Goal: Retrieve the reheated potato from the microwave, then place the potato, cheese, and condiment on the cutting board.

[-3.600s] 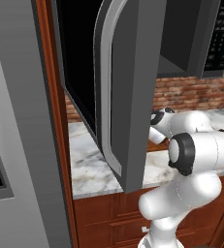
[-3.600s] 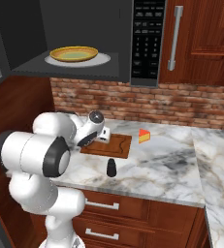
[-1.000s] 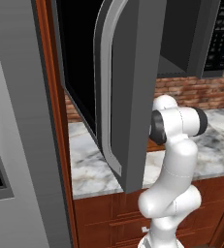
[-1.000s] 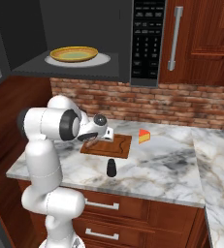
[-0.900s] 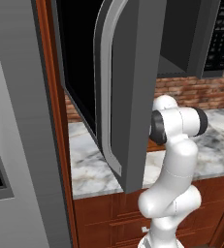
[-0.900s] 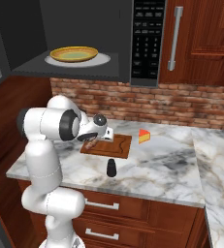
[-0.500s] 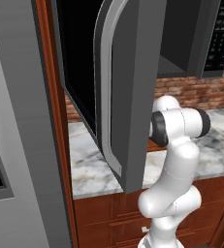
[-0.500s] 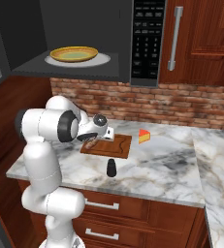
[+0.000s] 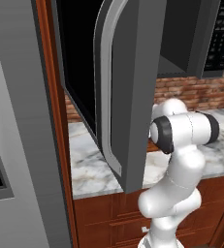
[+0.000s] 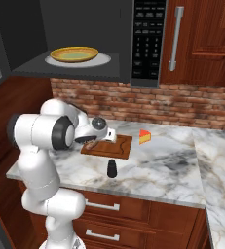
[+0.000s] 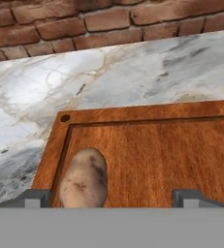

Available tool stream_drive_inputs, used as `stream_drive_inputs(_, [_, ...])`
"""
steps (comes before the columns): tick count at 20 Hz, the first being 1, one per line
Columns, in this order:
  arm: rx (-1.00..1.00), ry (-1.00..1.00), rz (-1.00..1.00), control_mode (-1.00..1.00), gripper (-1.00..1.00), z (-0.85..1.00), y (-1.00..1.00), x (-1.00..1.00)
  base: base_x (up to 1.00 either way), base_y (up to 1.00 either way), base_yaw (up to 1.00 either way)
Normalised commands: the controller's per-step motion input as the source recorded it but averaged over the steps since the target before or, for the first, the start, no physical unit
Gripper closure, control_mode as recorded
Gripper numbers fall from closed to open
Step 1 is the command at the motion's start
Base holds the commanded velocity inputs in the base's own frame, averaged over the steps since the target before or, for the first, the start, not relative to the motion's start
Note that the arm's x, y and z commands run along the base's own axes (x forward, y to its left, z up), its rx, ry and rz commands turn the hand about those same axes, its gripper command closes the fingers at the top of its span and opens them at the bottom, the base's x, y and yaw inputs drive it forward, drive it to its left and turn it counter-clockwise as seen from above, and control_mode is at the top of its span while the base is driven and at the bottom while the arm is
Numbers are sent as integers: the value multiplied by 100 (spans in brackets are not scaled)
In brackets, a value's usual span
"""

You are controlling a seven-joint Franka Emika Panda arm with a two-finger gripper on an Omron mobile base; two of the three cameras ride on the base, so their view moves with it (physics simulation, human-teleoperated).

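Hand view: lumpy speckled potato (image 11: 84,178) on grooved wooden cutting board (image 11: 167,155).

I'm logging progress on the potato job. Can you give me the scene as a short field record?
potato: lying on the cutting board, near one corner
gripper: open, fingertips either side of the potato
cheese: on the counter beside the board
condiment: upright on the counter, in front of the board
microwave: door open, yellow plate inside
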Motion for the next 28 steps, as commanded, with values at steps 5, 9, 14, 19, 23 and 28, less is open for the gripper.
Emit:
stream_drive_inputs(5, [0, 0, -15, -100, -100, 27, -15, -45, 0, 0, 0])
stream_drive_inputs(9, [0, 0, -17, -100, -100, 36, -16, -31, 0, 0, 0])
stream_drive_inputs(14, [0, 0, -14, -100, -100, 45, -15, -24, 0, 0, 0])
stream_drive_inputs(19, [0, 1, -10, -100, -100, 49, -18, -27, 0, 0, 0])
stream_drive_inputs(23, [0, 4, -2, -100, -100, 51, -18, -25, 0, 0, 0])
stream_drive_inputs(28, [0, 2, 0, -100, -100, 56, -15, -16, 0, 0, 0])
